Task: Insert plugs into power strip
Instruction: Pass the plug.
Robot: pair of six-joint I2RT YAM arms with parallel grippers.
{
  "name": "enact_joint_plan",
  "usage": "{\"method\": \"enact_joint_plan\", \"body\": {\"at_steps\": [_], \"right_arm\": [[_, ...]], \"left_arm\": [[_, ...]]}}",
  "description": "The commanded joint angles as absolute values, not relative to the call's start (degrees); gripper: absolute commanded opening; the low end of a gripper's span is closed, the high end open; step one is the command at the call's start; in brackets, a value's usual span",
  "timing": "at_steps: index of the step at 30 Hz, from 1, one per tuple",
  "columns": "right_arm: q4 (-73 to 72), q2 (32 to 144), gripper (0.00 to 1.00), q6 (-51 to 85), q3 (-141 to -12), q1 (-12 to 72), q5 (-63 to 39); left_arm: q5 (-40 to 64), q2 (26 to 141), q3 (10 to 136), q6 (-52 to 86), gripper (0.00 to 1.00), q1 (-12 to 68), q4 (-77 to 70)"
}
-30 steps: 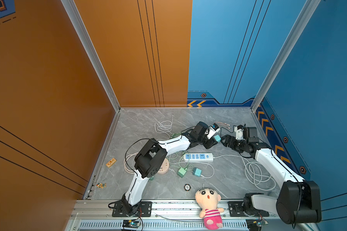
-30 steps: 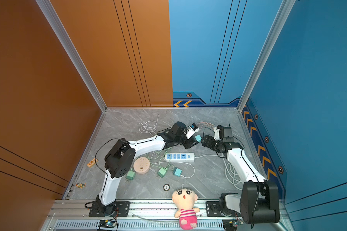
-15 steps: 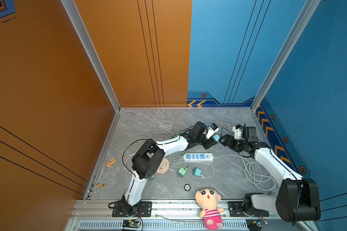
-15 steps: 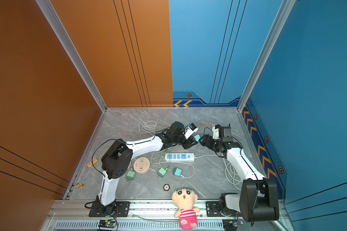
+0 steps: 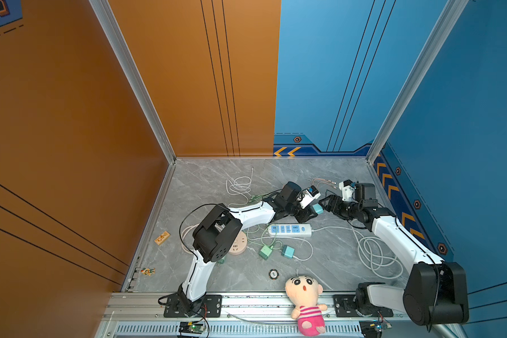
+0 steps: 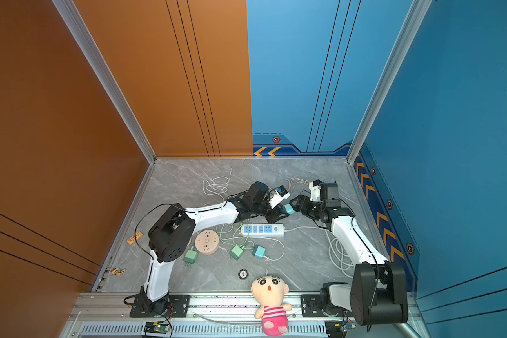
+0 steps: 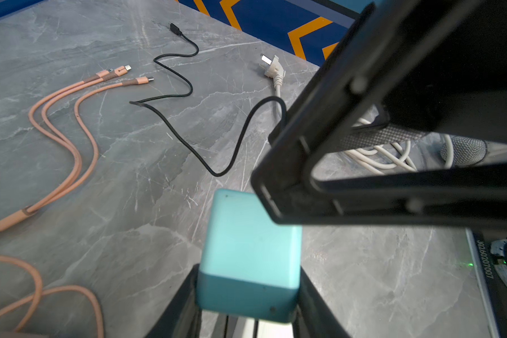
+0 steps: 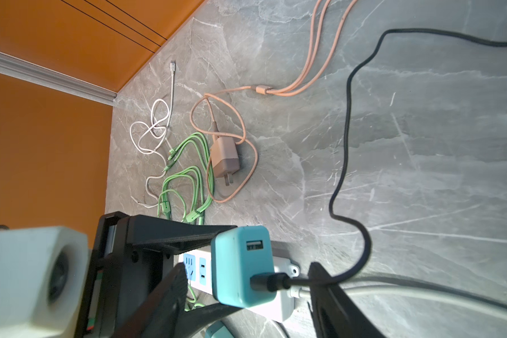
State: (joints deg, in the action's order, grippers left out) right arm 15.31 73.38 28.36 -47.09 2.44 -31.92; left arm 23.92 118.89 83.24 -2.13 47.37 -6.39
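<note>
My left gripper is shut on a teal plug, held above the floor just behind the white power strip. A black cable trails from this plug. My right gripper stands open around the same teal plug, with gaps on both sides. Loose on the floor lie a green plug, another teal plug, a second green plug and a pink-brown plug.
A round pink socket sits by the left arm's elbow. The strip's thick white cord coils beside the right arm, ending in a white plug. Thin cables tangle at the back. A plush doll sits on the front rail.
My right gripper has moved left onto the teal plug held by the left gripper, and its jaws have narrowed. The left gripper keeps its grip.
</note>
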Motion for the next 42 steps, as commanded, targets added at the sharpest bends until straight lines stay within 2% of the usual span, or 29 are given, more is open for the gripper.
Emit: {"method": "enact_joint_plan", "body": {"at_steps": [1,6,12,21,29,42], "right_arm": [[14.6,74.0,0.67,27.2,-48.5,3.0,-35.7],[15.5,75.4,0.66,26.6,-48.4,3.2,-36.2],[15.4,75.6,0.61,26.3,-48.5,3.6,-36.3],[15.4,75.0,0.45,26.3,-48.9,3.9,-38.1],[14.5,76.0,0.42,27.7,-48.5,3.8,-40.5],[9.9,75.0,0.3,32.6,-47.5,1.8,-44.5]], "left_arm": [[26.1,115.3,82.2,-3.5,0.33,47.6,-8.8],[26.7,114.4,82.0,-3.9,0.33,47.5,-8.8],[27.0,113.6,81.3,-4.7,0.33,47.5,-8.8],[25.4,113.8,81.7,-4.5,0.33,47.6,-8.8],[23.6,114.1,81.7,-3.1,0.33,47.6,-11.7],[22.1,115.4,81.7,-2.9,0.33,47.9,-12.7]]}}
